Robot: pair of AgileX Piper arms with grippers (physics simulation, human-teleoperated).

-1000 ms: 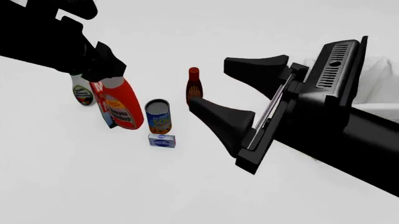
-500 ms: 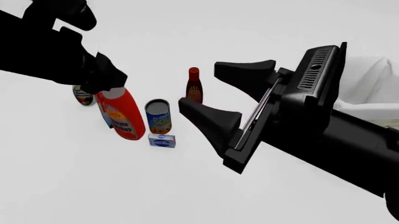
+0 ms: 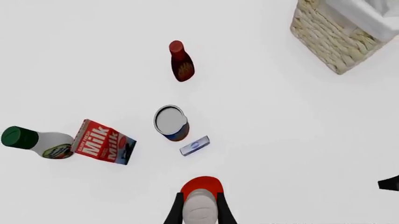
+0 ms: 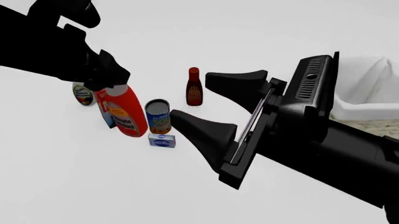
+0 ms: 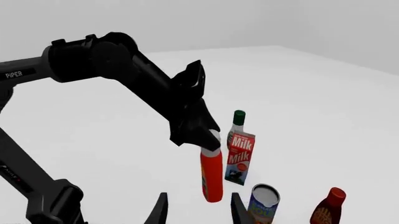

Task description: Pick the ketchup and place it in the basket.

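The ketchup (image 4: 126, 113), a red-orange bottle with a white cap, hangs tilted above the table, and my left gripper (image 4: 107, 80) is shut on its neck. In the left wrist view the ketchup (image 3: 201, 185) shows from above between the left gripper (image 3: 199, 212) fingers. In the right wrist view the ketchup (image 5: 212, 175) hangs from the left gripper (image 5: 201, 139). My right gripper (image 4: 190, 96) is open and holds nothing, out over the middle of the table; its fingers show in its own view as the right gripper (image 5: 198, 213). The basket (image 4: 369, 88) stands at the far right, mostly behind the right arm; the basket (image 3: 330, 39) also shows its wicker wall.
On the table stand a dark red bottle (image 4: 194, 88), a can (image 4: 158, 117), a small blue box (image 4: 162, 140), a milk carton (image 3: 103, 142) and a white bottle with a green cap (image 4: 82, 94). The right arm fills the lower right of the front view.
The right gripper has moved left and a little down, uncovering more of the basket. The left gripper has shifted slightly with the ketchup, which now hangs a bit lower in the picture.
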